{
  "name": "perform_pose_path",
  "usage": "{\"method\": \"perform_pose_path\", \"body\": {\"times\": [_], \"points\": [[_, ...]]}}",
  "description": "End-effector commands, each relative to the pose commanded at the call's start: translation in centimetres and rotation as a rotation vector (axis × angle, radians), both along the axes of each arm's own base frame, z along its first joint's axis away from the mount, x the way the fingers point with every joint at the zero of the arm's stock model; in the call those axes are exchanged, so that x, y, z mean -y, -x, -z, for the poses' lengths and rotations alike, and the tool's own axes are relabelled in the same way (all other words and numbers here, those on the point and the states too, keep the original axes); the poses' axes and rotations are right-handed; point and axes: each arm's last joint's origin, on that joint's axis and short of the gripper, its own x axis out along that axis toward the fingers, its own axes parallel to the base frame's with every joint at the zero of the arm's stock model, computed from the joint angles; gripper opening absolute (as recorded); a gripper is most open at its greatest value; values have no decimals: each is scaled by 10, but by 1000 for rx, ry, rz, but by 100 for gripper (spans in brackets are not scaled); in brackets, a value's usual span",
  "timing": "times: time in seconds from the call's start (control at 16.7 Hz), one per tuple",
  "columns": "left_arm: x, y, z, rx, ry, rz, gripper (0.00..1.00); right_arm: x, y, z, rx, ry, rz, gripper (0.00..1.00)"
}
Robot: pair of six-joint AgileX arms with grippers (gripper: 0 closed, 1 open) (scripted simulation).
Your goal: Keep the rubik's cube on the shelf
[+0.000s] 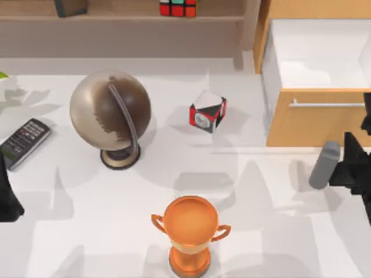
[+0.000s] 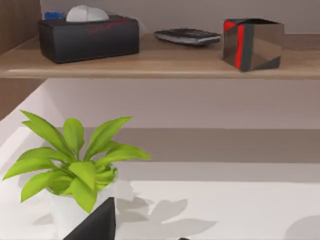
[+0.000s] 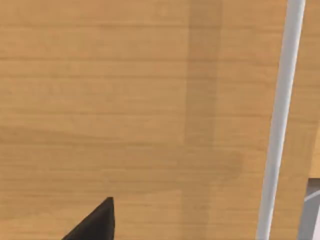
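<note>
The rubik's cube (image 1: 178, 7), with red, green and white stickers on a black frame, stands on the wooden shelf (image 1: 127, 18) at the back of the table. In the left wrist view a glossy cube with a red stripe (image 2: 252, 44) stands on the shelf board (image 2: 160, 65); I cannot tell whether it is the same cube. My left gripper (image 1: 7, 200) sits at the table's left edge, far from the shelf. My right gripper (image 1: 348, 167) is at the right edge, in front of the drawer.
A globe (image 1: 110, 113), a red-black-white cube (image 1: 207, 111), a remote (image 1: 24, 142) and an orange trophy (image 1: 190, 234) stand on the table. An open wooden drawer (image 1: 316, 119) and a grey cylinder (image 1: 324, 165) are at the right. A tissue box (image 2: 89, 37) is on the shelf, a plant (image 2: 75, 160) below.
</note>
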Motion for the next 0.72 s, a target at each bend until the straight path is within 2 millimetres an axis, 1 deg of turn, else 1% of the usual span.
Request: {"method": "perform_pose_path", "body": {"times": [0.06,0.18,0.54,0.72], "points": [[0,0,0,0,0,0,100,-1,0,4,-19,6,-4,100],[0,0,0,0,0,0,100,-1,-4,2,-5,1,-1,100],[0,0,0,0,0,0,100,0,-22,0,0,0,0,100],[0,0,0,0,0,0,100,0,-25,0,0,0,0,100]]}}
